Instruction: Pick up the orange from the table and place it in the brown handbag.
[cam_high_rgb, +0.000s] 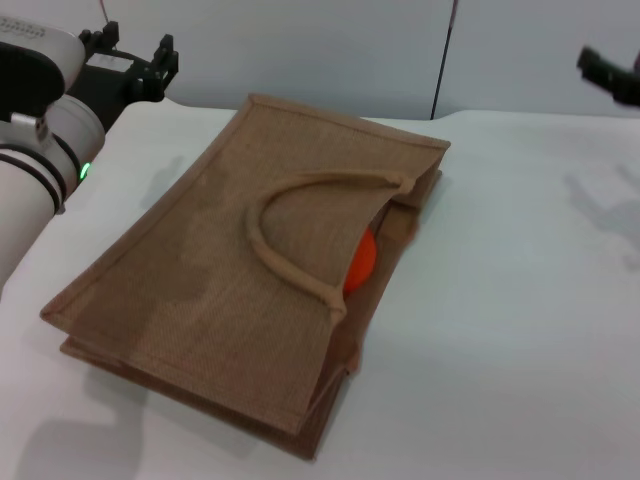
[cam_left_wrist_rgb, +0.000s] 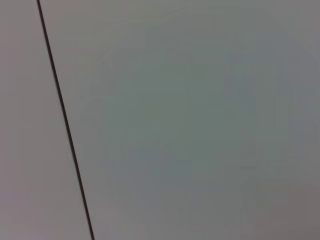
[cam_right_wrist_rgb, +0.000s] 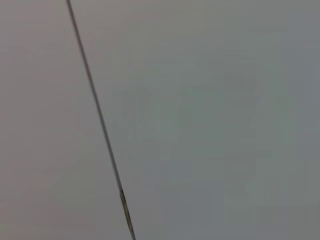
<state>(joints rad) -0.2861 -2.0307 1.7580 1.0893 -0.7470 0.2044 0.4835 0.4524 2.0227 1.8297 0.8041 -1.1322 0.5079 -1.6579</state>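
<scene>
The brown handbag (cam_high_rgb: 235, 280) lies flat on the white table (cam_high_rgb: 500, 330), its mouth facing right and its looped handle on top. The orange (cam_high_rgb: 361, 264) sits inside the mouth, only a sliver of it showing under the handle. My left gripper (cam_high_rgb: 128, 58) is raised at the far left, well above and behind the bag, open and empty. My right gripper (cam_high_rgb: 610, 72) is raised at the far right edge, only partly in view, far from the bag. Both wrist views show only a plain wall with a dark seam.
The wall behind the table has a dark vertical seam (cam_high_rgb: 445, 60). The table's back edge runs just behind the bag. Bare tabletop lies to the right of the bag and in front of it.
</scene>
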